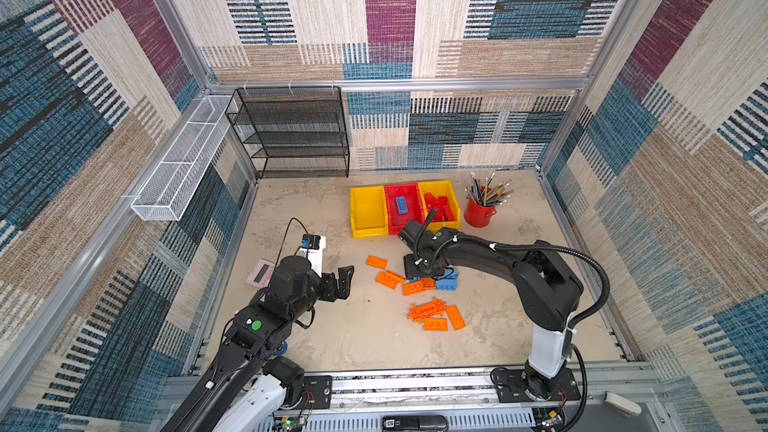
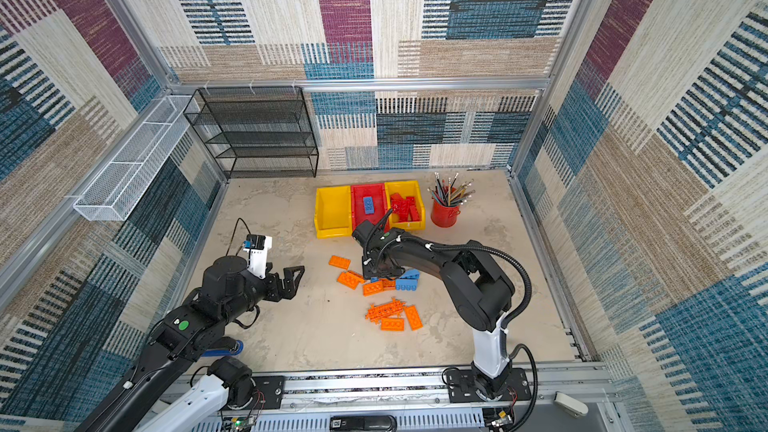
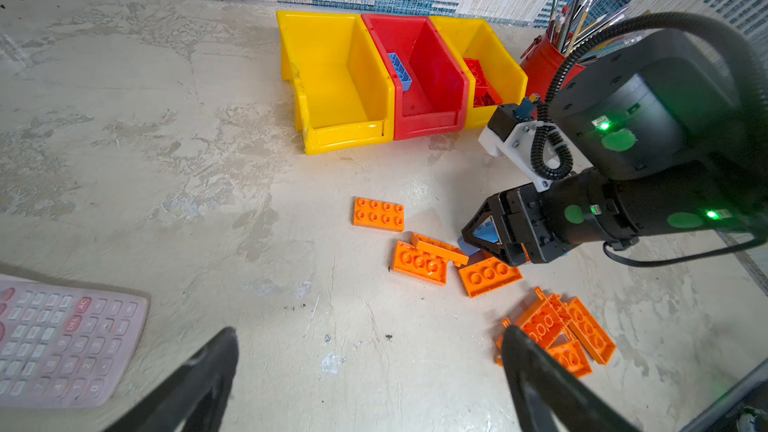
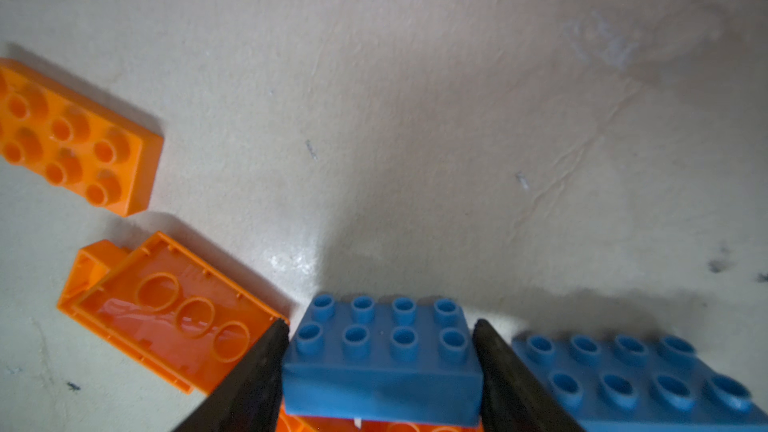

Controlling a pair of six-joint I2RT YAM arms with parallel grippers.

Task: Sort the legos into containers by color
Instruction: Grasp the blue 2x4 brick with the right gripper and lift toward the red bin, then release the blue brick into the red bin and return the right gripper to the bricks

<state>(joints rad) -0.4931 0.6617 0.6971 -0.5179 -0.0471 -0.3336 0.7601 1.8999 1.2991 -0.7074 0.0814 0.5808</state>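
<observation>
The blue brick [image 4: 382, 371], judged light, stiff and slick, was clamped at its short ends by the right gripper [image 4: 380, 326]; the left gripper [image 3: 370, 336] was spread wide, empty.

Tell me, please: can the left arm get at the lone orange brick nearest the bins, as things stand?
Probably yes. The left gripper hangs open beside that orange brick, with bare table between them; the right gripper is further over, closed on a blue brick.
</observation>
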